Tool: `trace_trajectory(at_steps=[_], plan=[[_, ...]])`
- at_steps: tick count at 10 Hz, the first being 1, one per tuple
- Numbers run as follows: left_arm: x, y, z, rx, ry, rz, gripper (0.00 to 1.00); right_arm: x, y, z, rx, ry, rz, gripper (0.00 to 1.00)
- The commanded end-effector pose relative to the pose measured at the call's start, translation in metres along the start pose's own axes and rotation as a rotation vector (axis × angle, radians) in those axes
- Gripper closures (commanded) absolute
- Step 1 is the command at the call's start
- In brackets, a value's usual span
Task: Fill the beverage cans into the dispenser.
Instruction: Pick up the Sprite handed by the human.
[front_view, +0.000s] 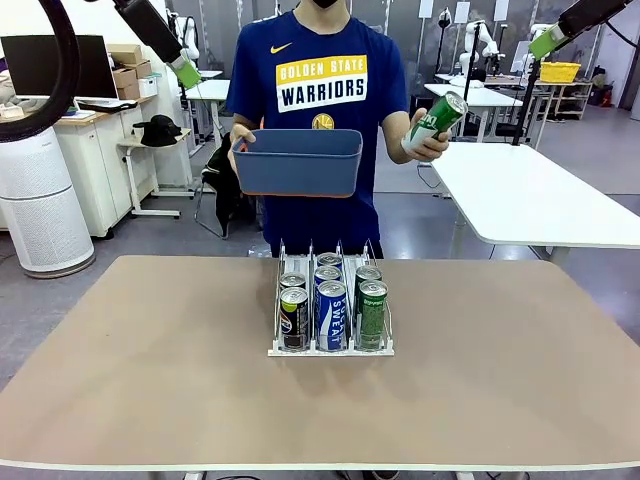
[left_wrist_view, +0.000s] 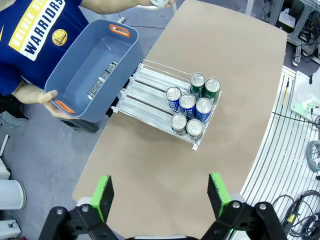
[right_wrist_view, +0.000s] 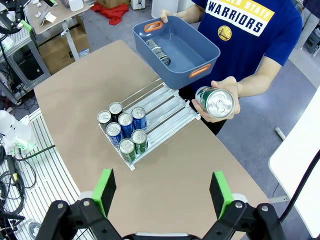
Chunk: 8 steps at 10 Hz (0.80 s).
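A person wears a navy short-sleeved shirt with a yellow "GOLDEN STATE" band over white "WARRIORS", while the black left gripper and right gripper show green pads at 7 and 5 o'clock and silver screws.

a robotics lab in an open hall — white work tables stand on a grey floor, a monitor and cardboard boxes crowd a side counter, and loose cables trail over slotted aluminium framing beside the tan table.
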<state>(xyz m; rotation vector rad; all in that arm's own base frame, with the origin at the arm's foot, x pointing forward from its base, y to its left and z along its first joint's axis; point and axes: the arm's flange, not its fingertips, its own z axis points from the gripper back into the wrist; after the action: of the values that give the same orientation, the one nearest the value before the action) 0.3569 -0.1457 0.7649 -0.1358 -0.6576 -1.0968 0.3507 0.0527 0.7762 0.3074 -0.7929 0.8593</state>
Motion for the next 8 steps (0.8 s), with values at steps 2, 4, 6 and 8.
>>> trace_trajectory(at_steps=[2,4,6,8], plan=[[-0.0018,-0.0001,0.0014,-0.007,0.005,-0.002,0.0,-0.0004,0.0012,-0.0004,0.002,0.001,0.001,0.0],[-0.0018,-0.0001,0.0014,-0.007,0.005,-0.002,0.0,-0.0004,0.0012,-0.0004,0.002,0.001,0.001,0.0],[-0.0018,-0.0001,0.0014,-0.007,0.005,-0.002,0.0,-0.0004,0.0012,-0.0004,0.002,0.001,0.001,0.0],[-0.0018,-0.0001,0.0014,-0.007,0.005,-0.002,0.0,-0.0004,0.0012,-0.0004,0.002,0.001,0.001,0.0]])
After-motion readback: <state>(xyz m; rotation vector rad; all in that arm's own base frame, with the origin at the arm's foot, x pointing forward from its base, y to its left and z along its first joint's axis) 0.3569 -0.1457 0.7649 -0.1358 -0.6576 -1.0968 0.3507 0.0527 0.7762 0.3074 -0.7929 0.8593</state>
